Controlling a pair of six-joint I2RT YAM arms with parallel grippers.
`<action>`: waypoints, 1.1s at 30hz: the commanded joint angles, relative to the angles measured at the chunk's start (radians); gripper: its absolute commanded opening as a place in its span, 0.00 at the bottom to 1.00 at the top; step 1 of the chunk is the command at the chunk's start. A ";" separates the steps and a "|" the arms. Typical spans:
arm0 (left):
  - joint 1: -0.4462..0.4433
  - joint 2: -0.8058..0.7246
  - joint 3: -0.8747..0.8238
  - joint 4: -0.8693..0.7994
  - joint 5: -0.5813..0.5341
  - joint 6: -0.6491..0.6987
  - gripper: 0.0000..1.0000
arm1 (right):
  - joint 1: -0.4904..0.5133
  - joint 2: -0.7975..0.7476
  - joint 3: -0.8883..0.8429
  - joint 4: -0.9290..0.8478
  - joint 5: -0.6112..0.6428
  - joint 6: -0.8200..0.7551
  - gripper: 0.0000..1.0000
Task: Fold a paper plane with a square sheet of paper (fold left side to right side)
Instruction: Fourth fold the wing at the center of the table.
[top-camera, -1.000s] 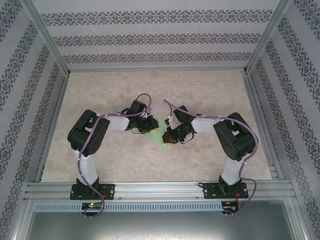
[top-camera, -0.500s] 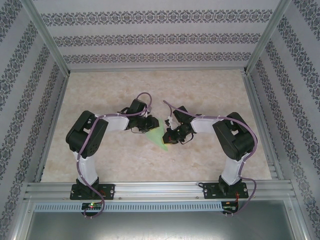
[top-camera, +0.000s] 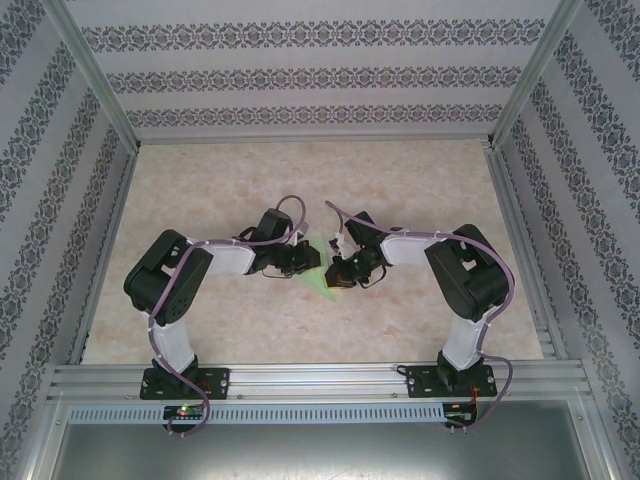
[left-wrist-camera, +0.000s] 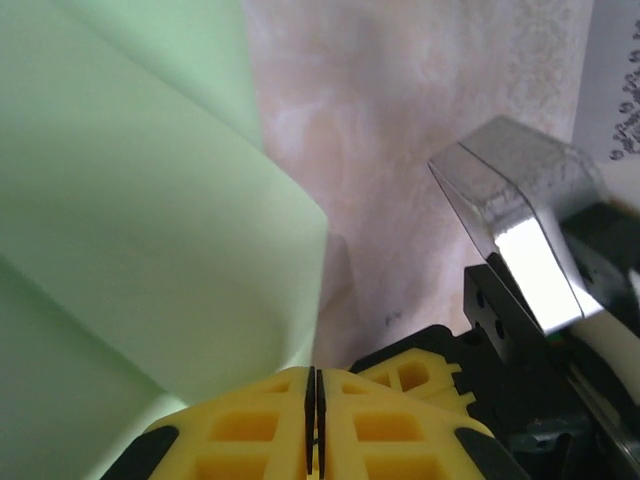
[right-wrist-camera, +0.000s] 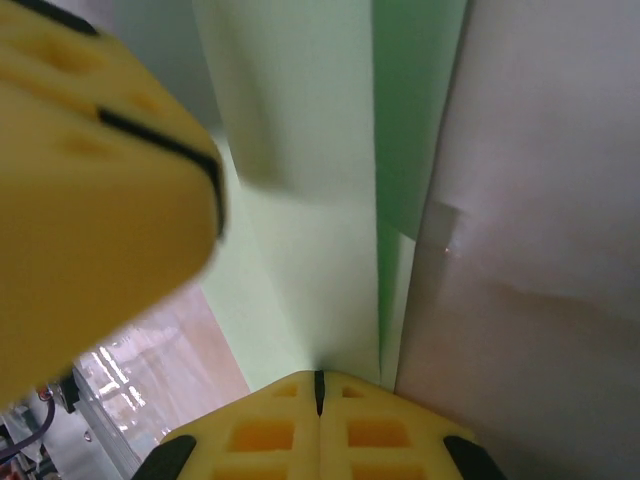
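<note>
The light green sheet of paper lies folded into a narrow wedge at the middle of the table, mostly hidden under the two grippers. My left gripper sits at its left edge. In the left wrist view a flap of the paper curls up and runs down into the seam of the left gripper, whose jaws are closing on it. My right gripper is at the right edge. In the right wrist view layered folds of the paper end in the shut seam of the right gripper.
The marbled tabletop is bounded by patterned walls and aluminium posts. The grippers are almost touching: a right yellow finger shows beside my left jaws, and a left yellow finger looms blurred over the paper.
My left gripper has moved slightly nearer, close to the right gripper, and covers more of the paper. The left elbow has swung outward. The right arm has stayed put.
</note>
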 joint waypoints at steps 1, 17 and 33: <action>-0.019 0.029 -0.024 0.116 0.040 -0.035 0.12 | 0.016 0.061 -0.030 -0.102 0.148 -0.010 0.00; -0.030 0.108 -0.051 0.089 -0.046 -0.002 0.09 | 0.026 0.066 -0.012 -0.161 0.195 -0.034 0.00; 0.057 0.116 0.106 -0.155 -0.148 0.171 0.08 | 0.028 0.075 -0.017 -0.192 0.223 -0.035 0.00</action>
